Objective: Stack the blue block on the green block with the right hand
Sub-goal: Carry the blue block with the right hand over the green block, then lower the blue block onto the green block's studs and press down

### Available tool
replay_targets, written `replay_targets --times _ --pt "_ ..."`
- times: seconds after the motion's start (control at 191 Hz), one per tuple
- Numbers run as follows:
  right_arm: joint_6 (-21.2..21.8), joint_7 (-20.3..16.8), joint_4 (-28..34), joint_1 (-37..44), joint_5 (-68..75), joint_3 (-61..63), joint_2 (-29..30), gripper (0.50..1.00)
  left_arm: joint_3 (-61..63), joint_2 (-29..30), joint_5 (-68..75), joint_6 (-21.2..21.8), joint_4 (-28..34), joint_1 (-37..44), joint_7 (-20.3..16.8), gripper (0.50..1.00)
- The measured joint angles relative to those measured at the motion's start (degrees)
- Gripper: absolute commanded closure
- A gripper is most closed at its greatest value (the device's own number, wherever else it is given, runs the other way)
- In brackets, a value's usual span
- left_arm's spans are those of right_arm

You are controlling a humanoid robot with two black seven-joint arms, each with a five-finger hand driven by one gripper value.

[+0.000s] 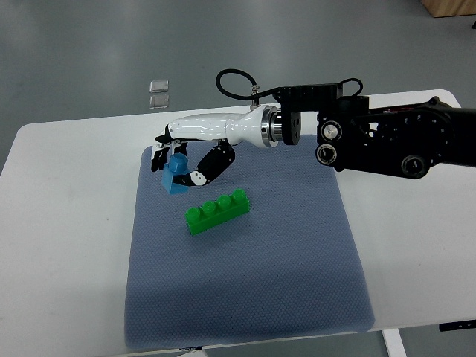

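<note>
Right robot hand (176, 165) clasps blue block (176, 175) | near mat (297, 282) left edge | green block (217, 211) just beside

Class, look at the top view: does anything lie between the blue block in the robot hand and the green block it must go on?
Nothing visible does. The right robot hand grips the blue block, and only bare grey mat separates it from the green block, whose studs are uncovered.
</note>
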Motion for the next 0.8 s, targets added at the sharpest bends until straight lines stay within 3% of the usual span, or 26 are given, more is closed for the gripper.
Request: replay_targets --times 0.799 --pt "-4.0 -0.7 -6.0 -7.5 -9.3 -2.3 1.2 0.922 0.2 0.0 0.0 0.0 -0.5 0.1 0.0 0.500"
